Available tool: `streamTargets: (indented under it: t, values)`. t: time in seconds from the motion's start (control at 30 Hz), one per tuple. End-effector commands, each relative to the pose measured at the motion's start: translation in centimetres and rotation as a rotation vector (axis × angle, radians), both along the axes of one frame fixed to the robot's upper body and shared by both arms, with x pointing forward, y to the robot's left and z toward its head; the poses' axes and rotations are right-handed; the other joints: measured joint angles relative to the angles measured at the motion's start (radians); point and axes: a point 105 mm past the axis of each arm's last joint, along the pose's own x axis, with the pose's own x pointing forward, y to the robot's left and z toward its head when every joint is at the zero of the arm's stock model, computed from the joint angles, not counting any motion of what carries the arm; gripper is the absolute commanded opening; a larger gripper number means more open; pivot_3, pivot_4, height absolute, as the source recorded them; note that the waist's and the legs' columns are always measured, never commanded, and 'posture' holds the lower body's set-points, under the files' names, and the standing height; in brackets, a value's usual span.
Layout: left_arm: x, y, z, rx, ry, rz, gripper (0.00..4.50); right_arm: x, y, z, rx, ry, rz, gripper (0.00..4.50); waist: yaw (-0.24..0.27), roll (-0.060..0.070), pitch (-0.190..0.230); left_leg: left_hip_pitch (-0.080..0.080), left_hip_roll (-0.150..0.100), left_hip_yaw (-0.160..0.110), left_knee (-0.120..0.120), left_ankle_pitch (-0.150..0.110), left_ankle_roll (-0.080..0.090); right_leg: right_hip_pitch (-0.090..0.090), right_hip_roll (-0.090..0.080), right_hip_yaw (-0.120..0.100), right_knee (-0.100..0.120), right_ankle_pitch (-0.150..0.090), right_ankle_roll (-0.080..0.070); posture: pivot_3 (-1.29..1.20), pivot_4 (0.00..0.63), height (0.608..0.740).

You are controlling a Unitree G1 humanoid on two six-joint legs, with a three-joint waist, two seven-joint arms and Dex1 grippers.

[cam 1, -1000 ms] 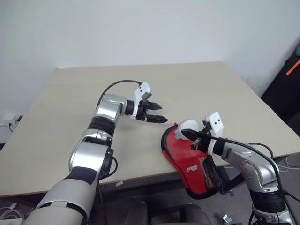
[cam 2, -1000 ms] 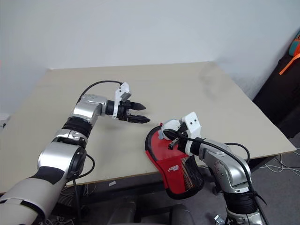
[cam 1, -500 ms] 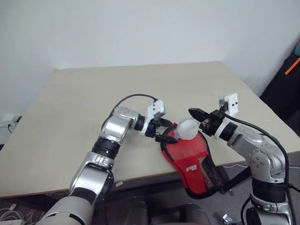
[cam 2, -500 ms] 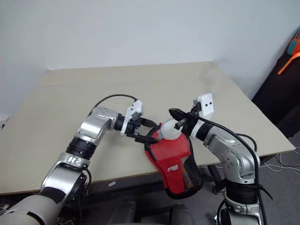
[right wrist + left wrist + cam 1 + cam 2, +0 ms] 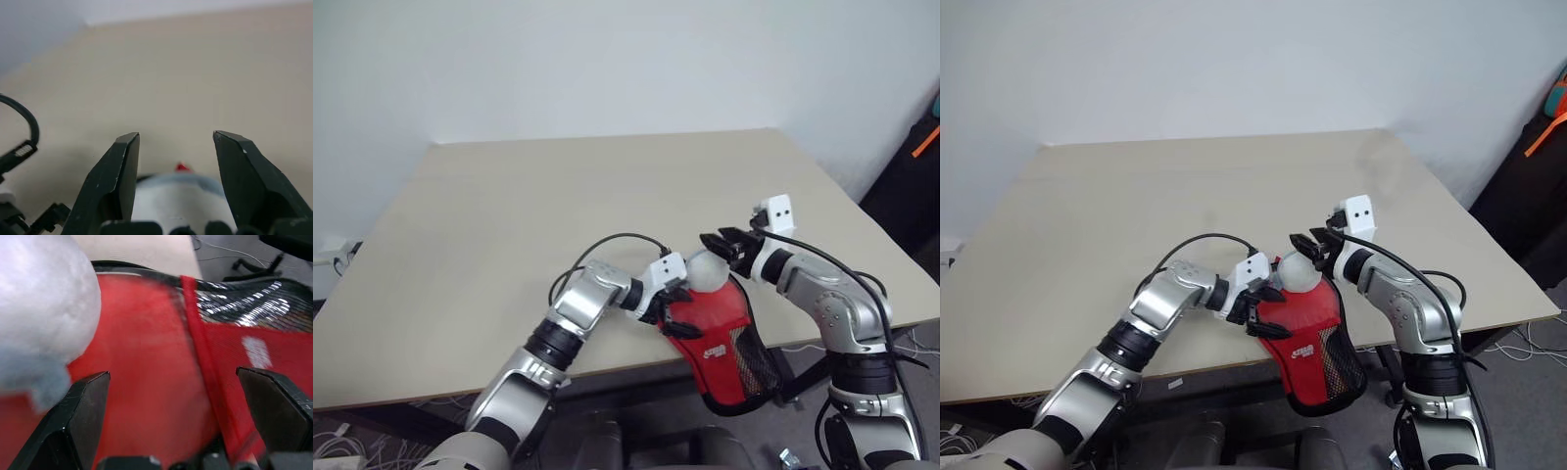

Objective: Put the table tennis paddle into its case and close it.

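Your left gripper (image 5: 171, 426) stands wide apart astride the red case (image 5: 146, 362), and your right gripper (image 5: 173, 147) gapes above the white lump (image 5: 181, 200).

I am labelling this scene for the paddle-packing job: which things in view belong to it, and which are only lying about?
Job: red soft zip case with black mesh pocket; left gripper; right gripper.
Lying about: white soft lump; beige table.
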Motion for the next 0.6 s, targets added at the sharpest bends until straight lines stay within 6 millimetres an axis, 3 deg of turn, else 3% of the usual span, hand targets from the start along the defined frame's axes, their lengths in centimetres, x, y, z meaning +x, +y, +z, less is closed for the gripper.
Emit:
streamTargets:
  t: [0.03,0.33,0.6]
  values:
    - [1.5,-0.6,-0.4,0.028,-0.027,0.102,4.5,0.7,0.0,-0.1,-0.065,0.03,-0.001,2.67,0.0,0.0,0.0,0.0,0.0,0.0,0.0,0.0,0.0,0.0,0.0,0.0,0.0,0.0,0.0,0.0,0.0,0.74]
    - [1.5,-0.2,-3.0,0.119,-0.035,0.142,4.5,1.1,-1.8,-1.5,-0.013,0.216,-0.038,2.67,0.0,0.002,-0.002,0.001,0.0,0.0,0.0,0.0,0.0,0.002,0.0,0.0,0.0,0.0,-0.001,0.0,0.0,0.74]
    - [1.4,-0.1,-2.8,0.137,-0.042,0.115,4.5,-0.1,-1.6,-2.6,-0.002,0.32,0.014,2.67,-0.001,0.006,-0.01,0.002,0.0,0.0,0.0,0.0,0.0,0.002,0.0,0.0,0.0,0.0,-0.001,0.0,0.0,0.74]
